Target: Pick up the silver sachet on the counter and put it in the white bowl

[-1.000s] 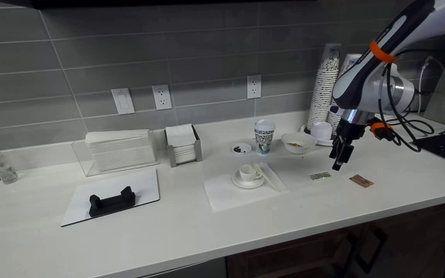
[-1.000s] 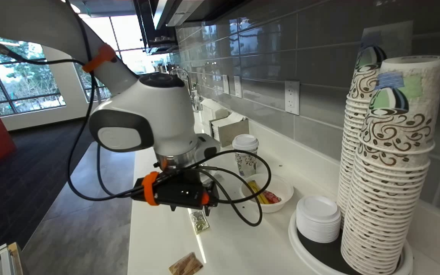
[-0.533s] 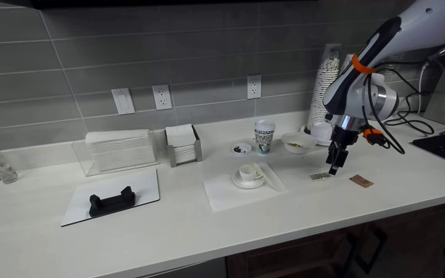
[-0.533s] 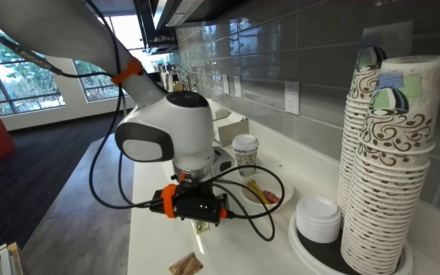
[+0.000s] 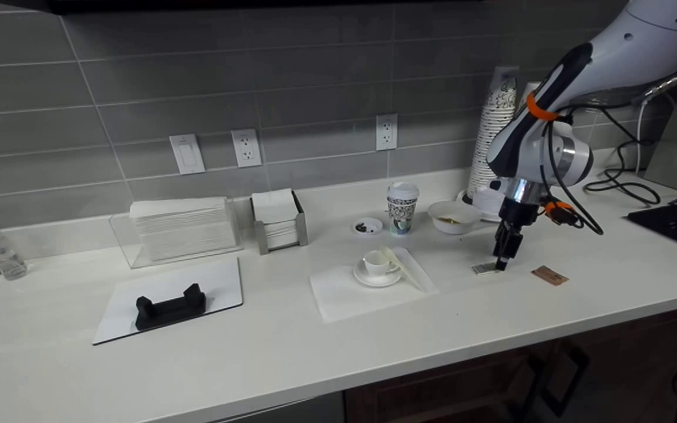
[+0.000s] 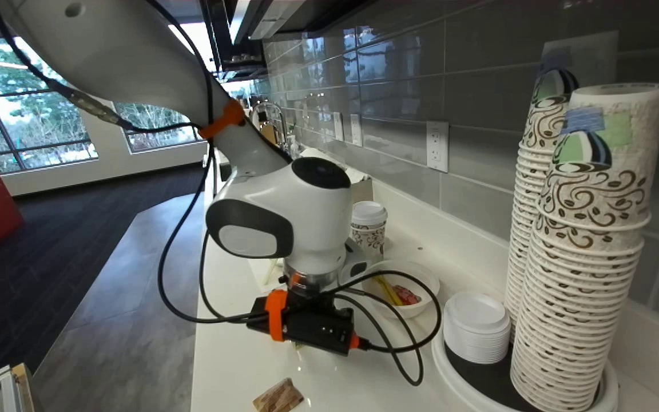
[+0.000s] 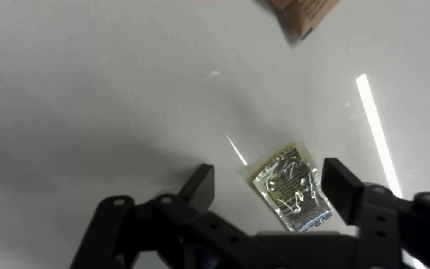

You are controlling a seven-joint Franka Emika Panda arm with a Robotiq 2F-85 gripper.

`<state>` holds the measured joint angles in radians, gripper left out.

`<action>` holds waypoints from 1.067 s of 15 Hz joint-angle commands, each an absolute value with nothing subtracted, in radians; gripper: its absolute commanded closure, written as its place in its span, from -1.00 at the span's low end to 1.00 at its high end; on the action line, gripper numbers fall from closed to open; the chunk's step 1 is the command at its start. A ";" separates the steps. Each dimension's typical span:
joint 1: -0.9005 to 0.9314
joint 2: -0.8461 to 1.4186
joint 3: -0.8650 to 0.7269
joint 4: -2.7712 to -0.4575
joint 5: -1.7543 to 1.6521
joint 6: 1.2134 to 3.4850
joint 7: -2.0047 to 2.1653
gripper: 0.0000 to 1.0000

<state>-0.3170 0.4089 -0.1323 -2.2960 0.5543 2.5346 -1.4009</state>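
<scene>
The silver sachet (image 5: 483, 269) lies flat on the counter. In the wrist view the sachet (image 7: 293, 186) sits between the two fingers, nearer the right finger, with bare counter beside the left one. My gripper (image 5: 500, 265) points down, low over the sachet's end; the gripper (image 7: 271, 186) is open and holds nothing. In an exterior view the wrist hardware (image 6: 312, 326) hides the fingers and nearly all of the sachet. The white bowl (image 5: 455, 227) stands behind, near the wall, with yellow and red packets inside. The bowl (image 6: 412, 311) is partly behind cables.
A brown packet (image 5: 549, 275) lies beside the gripper and shows at the top of the wrist view (image 7: 306, 11). A lidded paper cup (image 5: 402, 208) and a small white dish (image 5: 375, 230) stand near the bowl. Tall cup stacks (image 6: 587, 274) and lids (image 6: 476, 332) stand by the wall.
My gripper has moved down and to the left in an exterior view, from above and beside the silver sachet to low over its end. The sachet and the bowl have not moved.
</scene>
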 commanded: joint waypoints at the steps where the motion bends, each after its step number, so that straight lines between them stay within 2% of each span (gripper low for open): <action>1: -0.352 0.444 -0.108 -2.247 0.491 2.480 -1.337 -0.10; 3: -0.353 0.448 -0.109 -2.239 0.463 2.465 -1.309 0.10; 5: -0.349 0.449 -0.109 -2.238 0.430 2.458 -1.280 0.17; 8: -0.347 0.443 -0.104 -2.241 0.393 2.445 -1.251 0.15; 11: -0.350 0.438 -0.092 -2.243 0.375 2.435 -1.252 0.24; 12: -0.352 0.436 -0.088 -2.244 0.377 2.434 -1.258 0.20; 14: -0.351 0.430 -0.083 -2.251 0.387 2.460 -1.255 -0.31; 16: -0.342 0.423 -0.083 -2.267 0.392 2.514 -1.236 -0.48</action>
<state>-0.3375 0.4293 -0.1031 -2.2495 0.4066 2.4597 -1.2747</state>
